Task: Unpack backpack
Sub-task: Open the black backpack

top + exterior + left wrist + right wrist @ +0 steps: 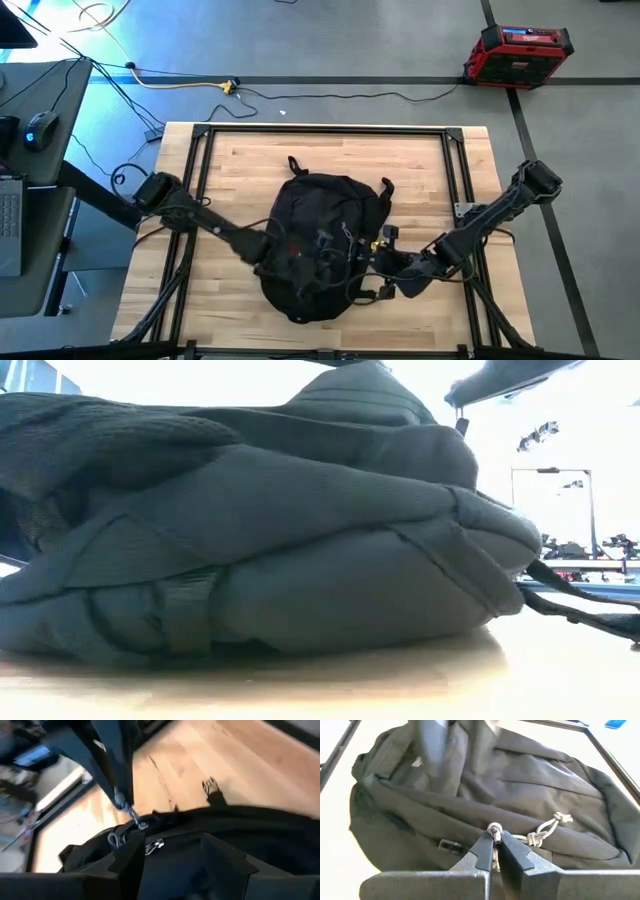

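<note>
While pinching a zipper pull [494,830], right hand [496,851] at backpack [320,245] edge (left hand [285,252] spread above).

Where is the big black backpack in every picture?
High view: backpack lies mid-table between both arms.
Low view: it fills nearly the whole picture.
Left wrist view: across the lower half.
Right wrist view: fills the middle.
Shared landmark: the wooden table.
</note>
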`<act>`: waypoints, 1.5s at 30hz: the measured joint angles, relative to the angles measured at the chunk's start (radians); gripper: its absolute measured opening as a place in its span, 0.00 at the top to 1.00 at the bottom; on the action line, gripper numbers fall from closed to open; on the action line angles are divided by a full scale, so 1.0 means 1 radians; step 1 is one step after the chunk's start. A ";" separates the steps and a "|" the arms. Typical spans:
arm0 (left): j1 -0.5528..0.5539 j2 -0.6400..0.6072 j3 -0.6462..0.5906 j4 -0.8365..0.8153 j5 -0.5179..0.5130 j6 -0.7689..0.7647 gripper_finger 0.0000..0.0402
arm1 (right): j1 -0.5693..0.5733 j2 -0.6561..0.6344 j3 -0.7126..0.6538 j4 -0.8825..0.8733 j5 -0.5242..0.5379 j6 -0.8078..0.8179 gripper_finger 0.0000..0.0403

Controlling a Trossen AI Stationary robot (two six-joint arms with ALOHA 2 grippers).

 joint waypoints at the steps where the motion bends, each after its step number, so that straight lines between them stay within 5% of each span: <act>1: 0.013 0.004 0.000 -0.006 0.012 0.047 0.55 | 0.003 0.000 0.000 -0.002 -0.003 -0.001 1.00; 17: 0.017 0.138 0.004 -0.038 -0.135 0.472 0.48 | -0.003 0.002 0.000 -0.018 -0.022 0.002 1.00; 25: -0.006 0.299 0.156 0.014 -0.195 0.612 0.49 | -0.004 0.002 0.000 -0.021 -0.028 0.007 1.00; 30: -0.002 0.385 0.255 0.016 -0.258 0.664 0.64 | -0.003 0.003 0.000 -0.027 -0.030 0.010 1.00; 35: 0.046 0.426 0.301 0.005 -0.390 0.565 0.96 | 0.008 0.003 0.000 -0.030 -0.028 0.011 1.00; 45: 0.146 0.424 0.301 -0.169 -0.573 0.242 1.00 | 0.035 0.044 -0.002 -0.064 0.007 0.129 1.00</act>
